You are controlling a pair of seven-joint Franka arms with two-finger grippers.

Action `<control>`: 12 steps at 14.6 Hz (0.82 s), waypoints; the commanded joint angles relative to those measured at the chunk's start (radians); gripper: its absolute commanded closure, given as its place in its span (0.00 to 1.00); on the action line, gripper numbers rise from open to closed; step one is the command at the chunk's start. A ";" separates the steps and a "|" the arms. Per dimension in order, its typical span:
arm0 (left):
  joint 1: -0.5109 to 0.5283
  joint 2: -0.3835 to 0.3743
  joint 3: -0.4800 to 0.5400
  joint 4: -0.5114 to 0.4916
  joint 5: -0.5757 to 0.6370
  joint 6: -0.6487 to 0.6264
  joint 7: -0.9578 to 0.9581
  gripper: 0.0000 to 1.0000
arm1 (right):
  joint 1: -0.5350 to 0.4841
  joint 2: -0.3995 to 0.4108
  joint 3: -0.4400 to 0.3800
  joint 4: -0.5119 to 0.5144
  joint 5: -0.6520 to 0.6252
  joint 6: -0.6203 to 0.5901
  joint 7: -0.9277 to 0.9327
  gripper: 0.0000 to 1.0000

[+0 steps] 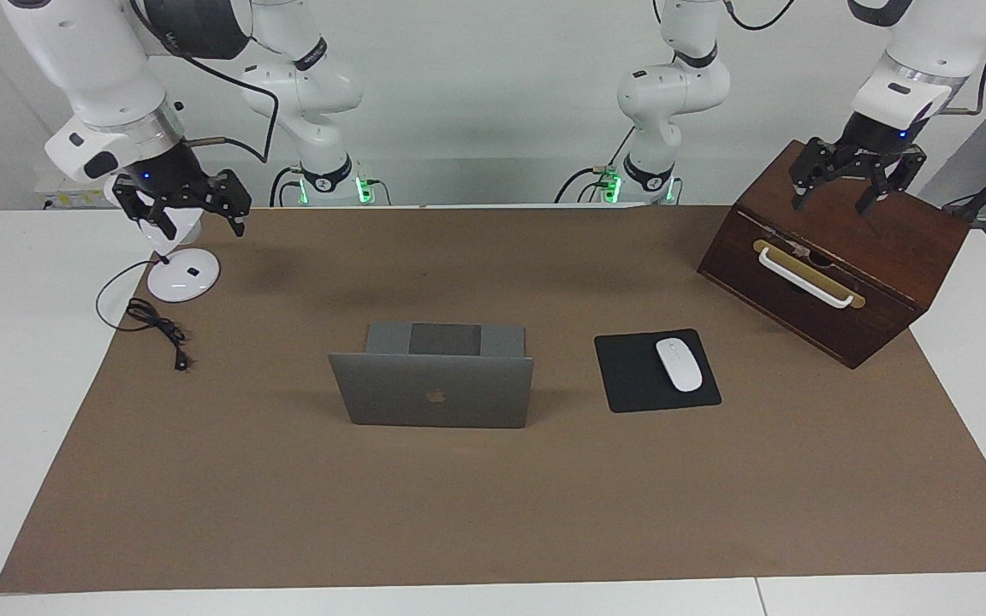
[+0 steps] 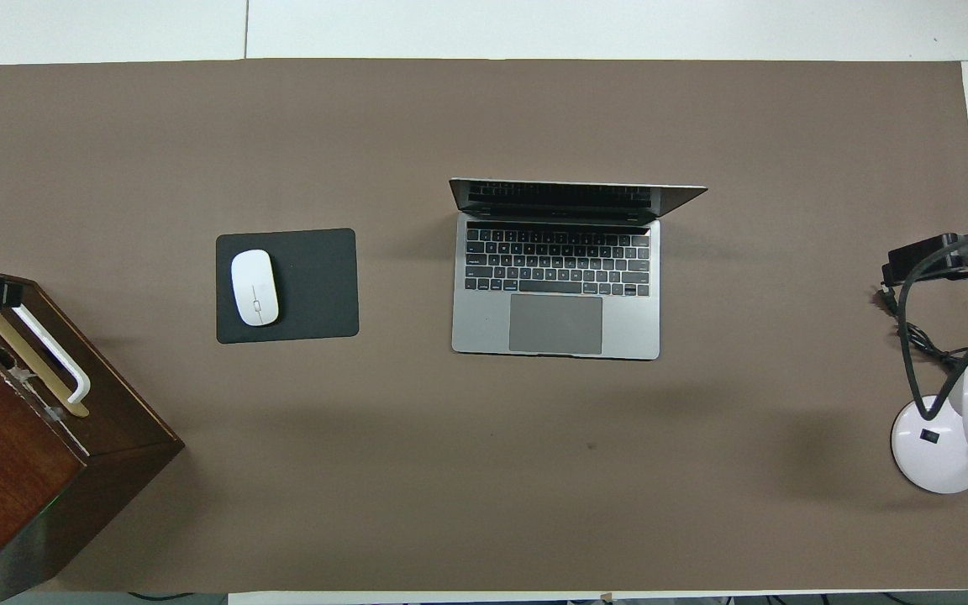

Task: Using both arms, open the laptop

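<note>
Laptop [image 2: 556, 290] stands open; mouse [image 2: 255, 287] lies on mouse pad [image 2: 316, 286].

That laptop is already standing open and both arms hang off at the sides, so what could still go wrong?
1. The laptop lid stands steeply; a bump could fold it shut.
2. The right gripper hangs over the white desk lamp and its cable, which might snag.
3. The left gripper hovers over the wooden drawer box and could clip it.
</note>
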 commanded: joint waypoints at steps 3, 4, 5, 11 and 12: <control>-0.068 0.026 0.004 0.022 0.029 -0.058 -0.082 0.00 | -0.005 -0.020 0.007 -0.025 0.024 0.014 0.009 0.00; -0.065 0.032 0.004 0.030 0.050 -0.063 -0.079 0.00 | -0.011 -0.021 0.007 -0.026 0.025 0.011 0.008 0.00; -0.069 0.038 0.002 0.033 0.076 -0.065 -0.076 0.00 | -0.011 -0.022 0.005 -0.028 0.025 0.012 0.008 0.00; -0.069 0.038 0.004 0.033 0.092 -0.054 -0.073 0.00 | -0.002 -0.020 0.007 -0.026 0.025 0.015 0.009 0.00; -0.068 0.038 0.002 0.033 0.090 -0.054 -0.073 0.00 | -0.002 -0.020 0.007 -0.026 0.027 0.015 0.009 0.00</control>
